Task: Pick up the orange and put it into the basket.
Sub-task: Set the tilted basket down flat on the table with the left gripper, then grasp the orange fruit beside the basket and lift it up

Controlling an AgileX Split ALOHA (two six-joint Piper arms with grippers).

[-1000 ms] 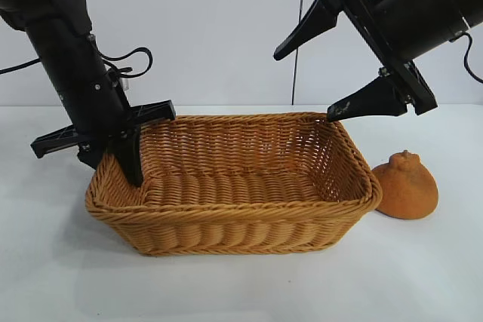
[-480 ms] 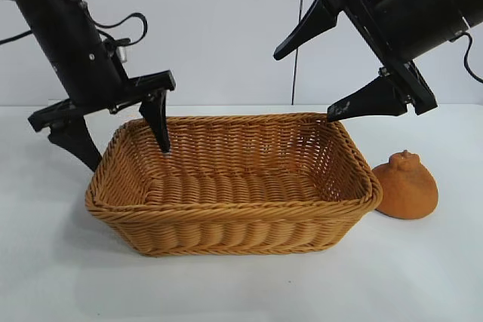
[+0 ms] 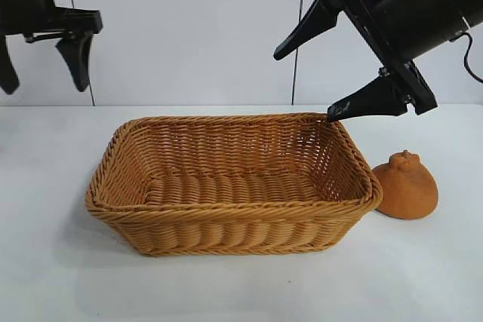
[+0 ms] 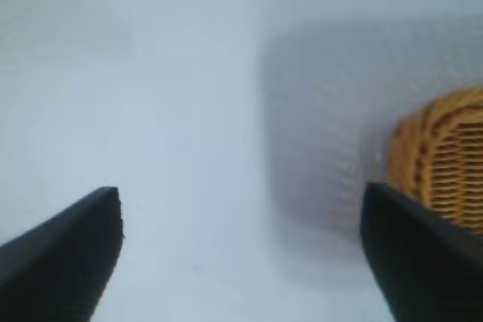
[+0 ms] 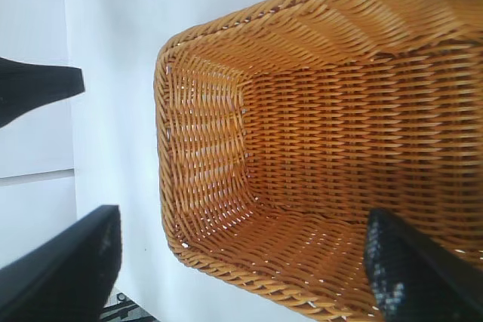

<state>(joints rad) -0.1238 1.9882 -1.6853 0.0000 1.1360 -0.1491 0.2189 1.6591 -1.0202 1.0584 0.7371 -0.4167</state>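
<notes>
The white counter [image 3: 241,284] carries a large woven wicker basket [image 3: 230,220] with nothing inside it. The right gripper [image 3: 321,73] hangs above the basket's right end, fingers spread wide and holding nothing. The left gripper [image 3: 41,62] is up at the far left, clear of the basket, fingers wide apart and empty. The orange [image 3: 406,185] sits on the counter just beside the basket's right end.
</notes>
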